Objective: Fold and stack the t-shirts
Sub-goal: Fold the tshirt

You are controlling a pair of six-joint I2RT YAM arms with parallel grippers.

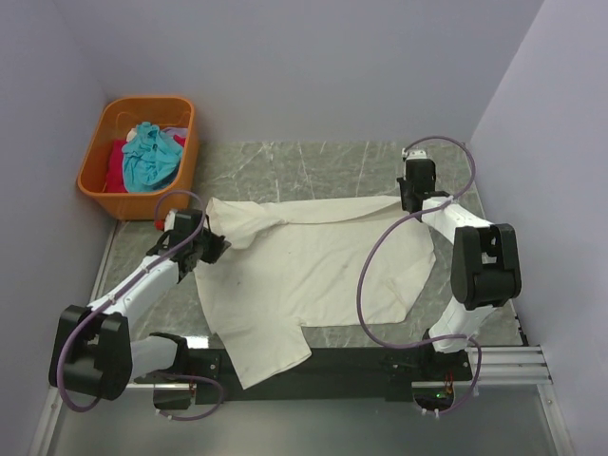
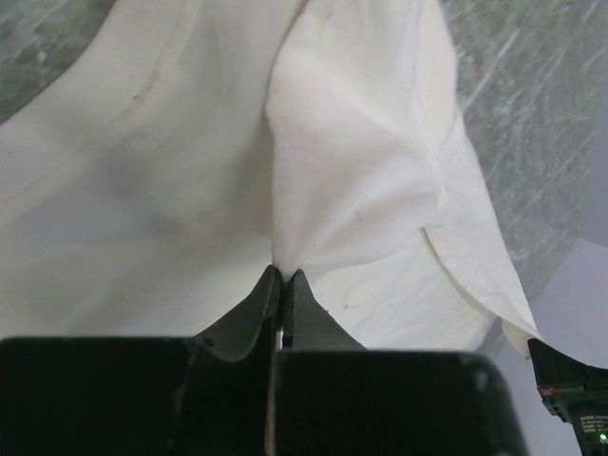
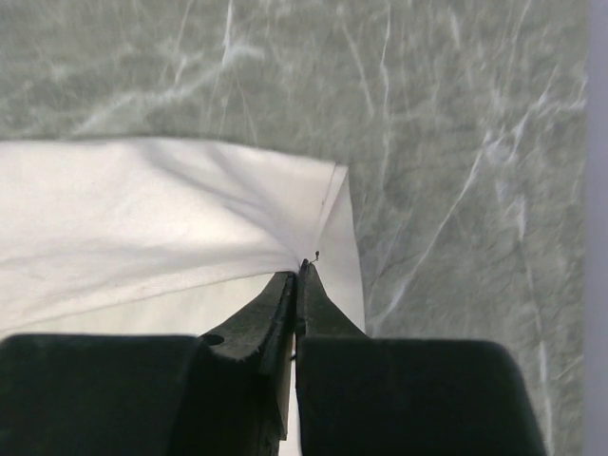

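Note:
A large cream t-shirt point(image 1: 304, 275) lies spread over the grey marbled table, its near part hanging over the front rail. My left gripper point(image 1: 217, 243) is shut on a pinch of the shirt's left side, and in the left wrist view the cloth point(image 2: 351, 171) rises in a fold from the closed tips point(image 2: 285, 275). At the far right corner of the shirt my right gripper point(image 1: 410, 201) is shut on the hem corner point(image 3: 323, 218), the tips point(image 3: 300, 271) pressed together on it. A teal t-shirt point(image 1: 150, 157) and a red t-shirt point(image 1: 116, 166) are piled in the basket.
An orange plastic basket point(image 1: 100, 195) stands at the far left corner against the wall. Walls close in the table on the left, back and right. Bare marbled tabletop point(image 1: 313, 171) shows beyond the shirt. Purple cables loop off both arms.

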